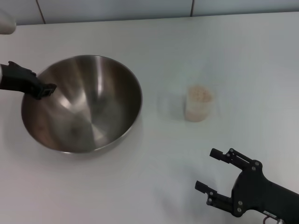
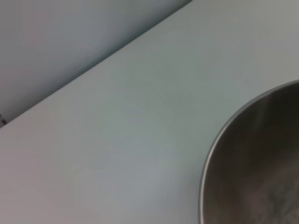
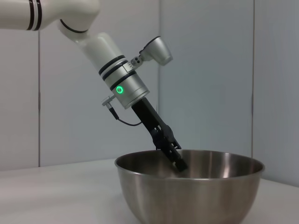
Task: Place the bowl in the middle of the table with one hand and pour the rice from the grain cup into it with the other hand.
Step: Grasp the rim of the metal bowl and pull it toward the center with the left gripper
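The steel bowl [image 1: 88, 107] stands on the white table [image 1: 210, 42], left of the middle. My left gripper [image 1: 45, 89] is at the bowl's left rim, shut on it, with one finger inside the wall. The right wrist view shows this gripper [image 3: 176, 162] reaching down over the rim of the bowl [image 3: 187, 196]. The left wrist view shows only part of the bowl [image 2: 257, 168]. The clear grain cup [image 1: 198, 105], filled with rice [image 1: 200, 94], stands upright to the right of the bowl. My right gripper [image 1: 207, 169] is open and empty near the front right, short of the cup.
A grey wall [image 1: 140, 7] runs along the table's far edge. The white left arm [image 3: 93, 42] slants down over the bowl.
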Controlling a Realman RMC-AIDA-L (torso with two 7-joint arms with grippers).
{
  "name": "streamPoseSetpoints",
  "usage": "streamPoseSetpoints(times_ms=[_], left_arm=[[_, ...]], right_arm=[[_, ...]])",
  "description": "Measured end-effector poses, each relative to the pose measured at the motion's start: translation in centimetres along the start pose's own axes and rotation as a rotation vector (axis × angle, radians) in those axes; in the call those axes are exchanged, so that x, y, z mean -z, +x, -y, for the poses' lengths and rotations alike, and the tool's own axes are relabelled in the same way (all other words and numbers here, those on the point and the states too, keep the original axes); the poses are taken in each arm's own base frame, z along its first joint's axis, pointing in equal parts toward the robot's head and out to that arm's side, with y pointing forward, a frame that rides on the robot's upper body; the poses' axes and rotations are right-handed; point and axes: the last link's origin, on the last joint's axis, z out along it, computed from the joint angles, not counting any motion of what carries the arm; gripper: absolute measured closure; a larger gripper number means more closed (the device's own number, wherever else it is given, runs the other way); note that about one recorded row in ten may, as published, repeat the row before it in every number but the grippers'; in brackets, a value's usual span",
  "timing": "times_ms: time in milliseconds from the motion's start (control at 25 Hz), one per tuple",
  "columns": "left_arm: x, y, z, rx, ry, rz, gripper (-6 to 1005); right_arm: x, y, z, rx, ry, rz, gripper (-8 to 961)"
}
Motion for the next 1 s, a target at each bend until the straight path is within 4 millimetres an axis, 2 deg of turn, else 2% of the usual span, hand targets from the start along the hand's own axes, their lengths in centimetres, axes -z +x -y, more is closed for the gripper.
streamPoseSetpoints(times_ms=[400, 600, 640, 760, 1000], left_arm=[[-0.4, 0.8, -0.2, -0.011, -0.031, 0.023, 836], [-0.3, 1.1, 0.0, 0.009, -0.050, 0.022, 861], [-0.1, 2.2, 0.5, 0.062, -0.138, 0.014, 866], [-0.3, 3.7, 0.0, 0.047, -0.282, 0.000, 893], [-0.9, 5.2, -0.5, 0.039, -0.346, -0.004, 946]], right_arm=[[0.1, -0.1, -0.1, -0.002, -0.002, 0.007, 185], [0.1, -0.1, -0.1, -0.001, -0.001, 0.008, 186], [0.1, -0.1, -0.1, -0.001, -0.002, 0.008, 186], [0.0, -0.1, -0.1, -0.001, -0.005, 0.011, 186], [-0.1, -0.2, -0.1, -0.002, -0.008, 0.013, 186]])
